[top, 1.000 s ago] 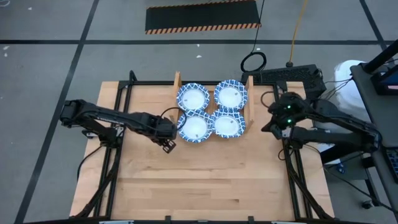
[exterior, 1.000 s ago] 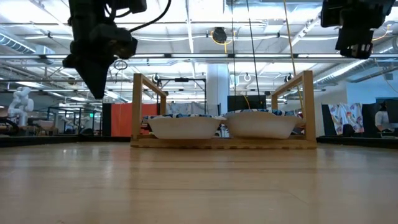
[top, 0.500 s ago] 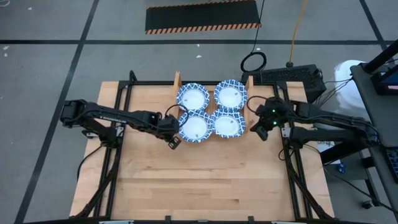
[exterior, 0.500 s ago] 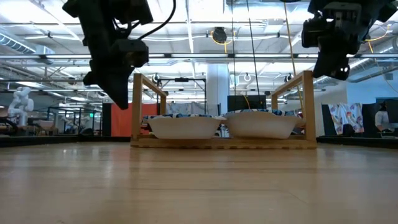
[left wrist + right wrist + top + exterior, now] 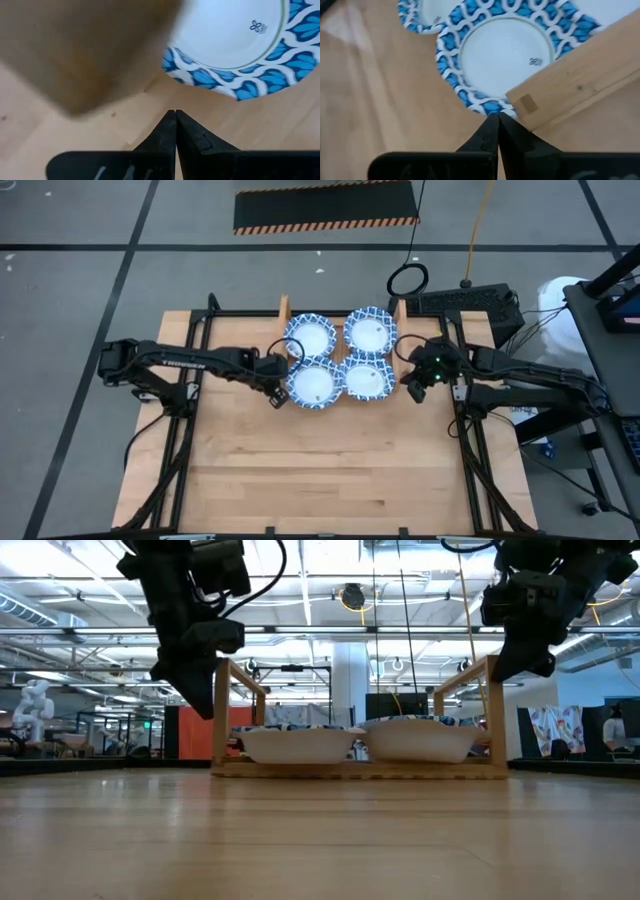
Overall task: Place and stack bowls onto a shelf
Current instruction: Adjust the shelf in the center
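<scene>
Four bowls [image 5: 340, 358] sat on the shelf [image 5: 401, 330]; the left gripper [image 5: 274, 393] and right gripper [image 5: 411, 387] flanked it, fingers closed and empty

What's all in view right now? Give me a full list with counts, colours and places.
Bowls: four spots showing from above, white with blue-and-white patterned rims, in a two-by-two block on the shelf; stacking underneath can't be told.
Shelf: one, light wood, two upright side boards, at the far middle of the table.
Table: one, light wood top on a black frame.
Cable loop: one, black, on the floor beyond the table.
Striped mat: one, black with orange hazard edging, on the floor farther back.
Left gripper: dark, fingers shut, by the shelf's left side near the front-left bowl.
Right gripper: dark, fingers shut, by the shelf's right board.
</scene>
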